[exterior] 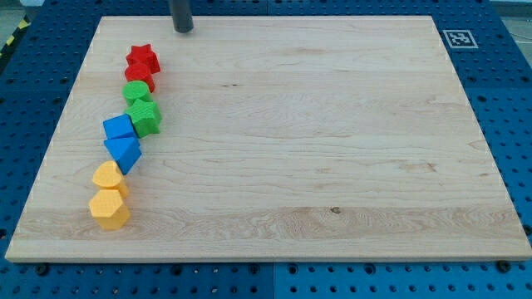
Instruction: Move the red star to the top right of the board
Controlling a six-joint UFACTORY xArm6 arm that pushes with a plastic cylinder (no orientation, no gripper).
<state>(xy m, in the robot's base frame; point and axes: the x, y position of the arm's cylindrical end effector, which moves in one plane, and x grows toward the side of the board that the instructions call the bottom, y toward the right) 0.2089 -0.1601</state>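
The red star [142, 58] lies near the board's upper left, at the head of a column of blocks, with a second red block [140, 76] touching it just below. My tip [183, 30] rests on the wooden board [316, 141] at the view's top, up and to the right of the red star, a short gap apart from it. The rod rises out of the view's top edge.
Below the red blocks the column runs down the left side: a green block [136, 91], a green star [146, 118], a blue block [118, 127], a blue block [124, 152], a yellow block [109, 178], a yellow hexagon [110, 209]. A fiducial marker [458, 38] sits at the top right corner.
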